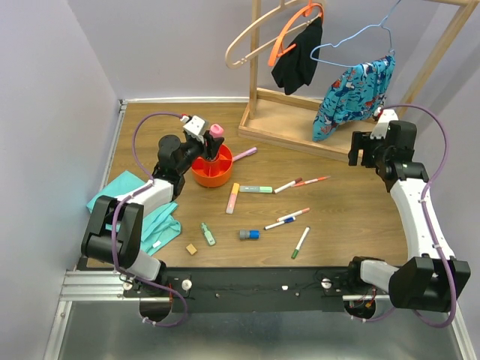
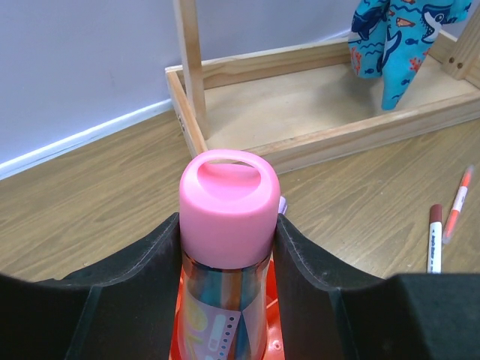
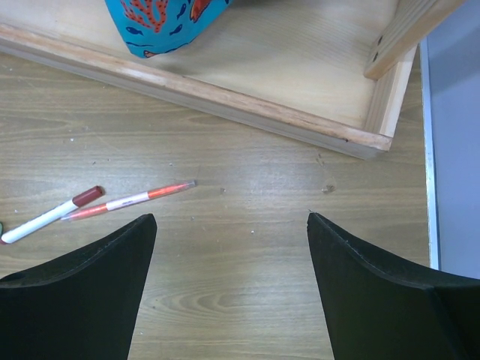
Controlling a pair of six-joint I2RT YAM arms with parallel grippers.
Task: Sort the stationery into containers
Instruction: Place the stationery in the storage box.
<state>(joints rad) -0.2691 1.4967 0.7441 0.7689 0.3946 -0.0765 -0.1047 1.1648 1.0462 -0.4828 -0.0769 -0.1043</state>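
Observation:
My left gripper (image 1: 211,139) is shut on the pink-capped tube (image 1: 216,133), holding it upright over the round orange organiser (image 1: 206,174). In the left wrist view the pink cap (image 2: 229,206) sits between my fingers with the organiser's orange rim (image 2: 274,330) below. My right gripper (image 1: 361,152) is open and empty, above bare table (image 3: 232,225). Loose on the table lie a pink-yellow highlighter (image 1: 233,197), a green highlighter (image 1: 256,189), a purple-pink pen (image 1: 244,154), several thin markers (image 1: 287,185), a blue-grey piece (image 1: 250,235), a green highlighter (image 1: 207,234) and a tan cube (image 1: 192,248).
The wooden clothes rack base (image 1: 300,127) stands at the back with hangers and a patterned garment (image 1: 352,90). A teal folded cloth (image 1: 142,217) lies at the left by the left arm. A red-capped marker (image 3: 52,214) and an orange marker (image 3: 131,199) lie left of my right gripper.

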